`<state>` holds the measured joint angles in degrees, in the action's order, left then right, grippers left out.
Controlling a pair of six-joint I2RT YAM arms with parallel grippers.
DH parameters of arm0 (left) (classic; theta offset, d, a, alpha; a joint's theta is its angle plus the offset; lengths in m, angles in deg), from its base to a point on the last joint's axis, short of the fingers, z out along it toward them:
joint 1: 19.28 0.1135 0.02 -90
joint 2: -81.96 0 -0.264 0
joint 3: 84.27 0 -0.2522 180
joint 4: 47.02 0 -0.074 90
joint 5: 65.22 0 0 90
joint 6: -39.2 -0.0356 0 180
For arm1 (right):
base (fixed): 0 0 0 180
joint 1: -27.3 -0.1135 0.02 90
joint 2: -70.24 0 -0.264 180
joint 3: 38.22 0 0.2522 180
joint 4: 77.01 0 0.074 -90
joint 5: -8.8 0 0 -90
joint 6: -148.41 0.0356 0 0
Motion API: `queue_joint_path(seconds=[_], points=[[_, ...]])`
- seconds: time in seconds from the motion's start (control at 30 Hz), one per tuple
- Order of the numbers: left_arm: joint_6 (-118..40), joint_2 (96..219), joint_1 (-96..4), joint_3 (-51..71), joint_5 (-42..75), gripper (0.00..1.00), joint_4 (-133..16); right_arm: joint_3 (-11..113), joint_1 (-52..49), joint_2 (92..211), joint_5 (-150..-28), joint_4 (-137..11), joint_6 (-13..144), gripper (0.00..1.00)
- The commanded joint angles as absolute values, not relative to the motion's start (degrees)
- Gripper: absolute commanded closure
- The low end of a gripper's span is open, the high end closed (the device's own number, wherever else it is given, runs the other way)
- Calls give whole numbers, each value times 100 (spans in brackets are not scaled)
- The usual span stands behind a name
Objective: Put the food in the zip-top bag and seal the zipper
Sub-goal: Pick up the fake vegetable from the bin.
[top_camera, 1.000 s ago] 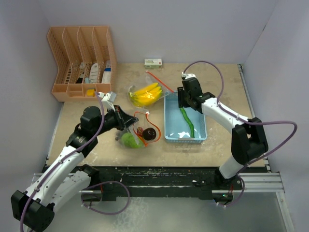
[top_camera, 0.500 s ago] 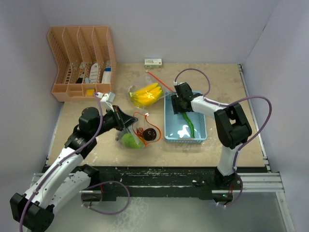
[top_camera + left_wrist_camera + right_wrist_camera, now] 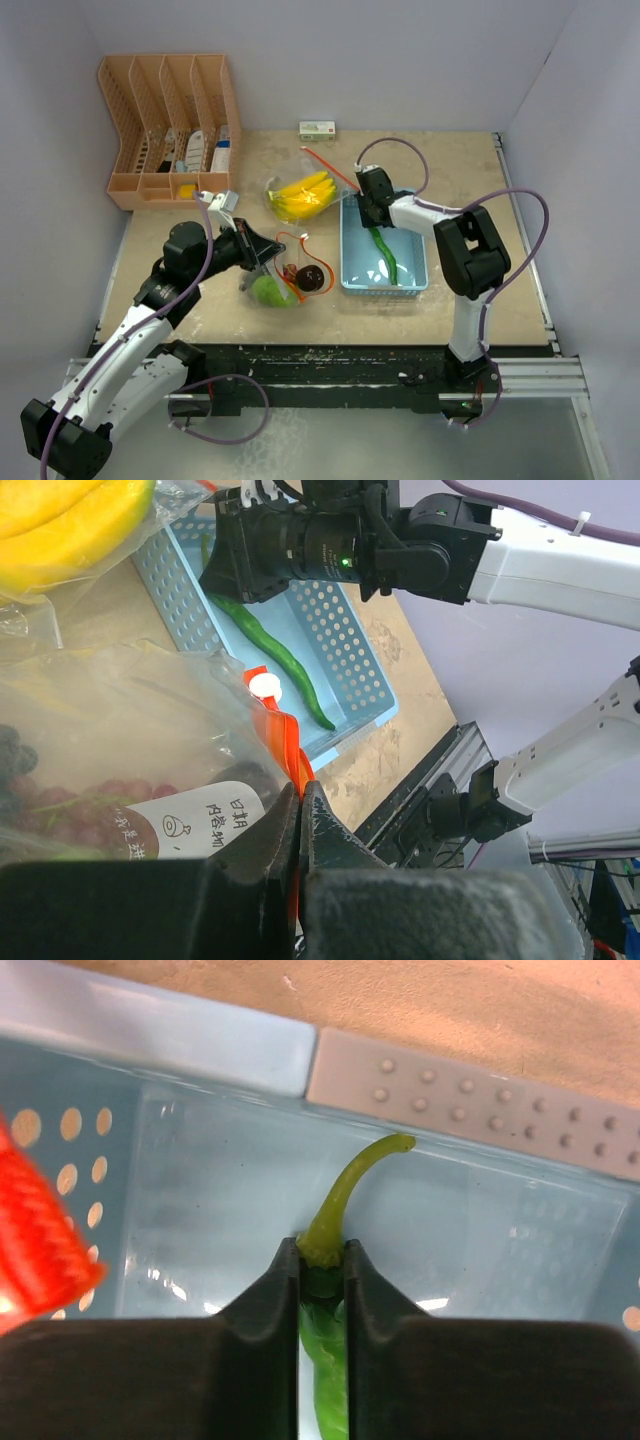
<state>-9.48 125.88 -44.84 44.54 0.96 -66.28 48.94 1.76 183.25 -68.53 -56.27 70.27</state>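
Observation:
The zip-top bag lies at the table's front middle, holding a round green fruit and dark grapes. My left gripper is shut on the bag's orange zipper edge, its tips pinched on the strip. The long green chili pepper lies in the light-blue basket. My right gripper is down at the basket's far end, and its jaws are shut on the chili pepper just below the stem. The yellow banana bunch lies in clear plastic left of the basket.
A peach desk organizer stands at the back left. A small white box lies by the back wall. The basket's wall is close in front of my right gripper. A red-orange strip shows at its left.
My right arm has folded in and brought its gripper down at the basket's far end onto the chili pepper's stem end. My left arm and the bag have not moved.

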Motion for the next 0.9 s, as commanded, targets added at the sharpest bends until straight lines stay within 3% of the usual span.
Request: queue_joint_path(seconds=[0.0,0.03,0.17,0.47,0.77,0.87], points=[[-1017,12534,-4504,4308,78,100,-6361,4912,173,18339,-6646,-5337,7126,95],[-1027,12533,-4508,4309,86,100,-6366,4873,173,18254,-6553,-5298,7151,100],[-1047,12546,-4503,4295,96,100,-6397,4717,164,17428,-6270,-5100,7196,100],[-1038,12584,-4503,4297,113,100,-6387,4103,155,14831,-6828,-5785,7128,100],[-886,12642,-4503,4213,97,100,-6354,2847,-30,12511,-8085,-7645,7546,100],[-836,12701,-4506,4190,92,100,-6347,2388,-420,11990,-7686,-8660,7748,100]])
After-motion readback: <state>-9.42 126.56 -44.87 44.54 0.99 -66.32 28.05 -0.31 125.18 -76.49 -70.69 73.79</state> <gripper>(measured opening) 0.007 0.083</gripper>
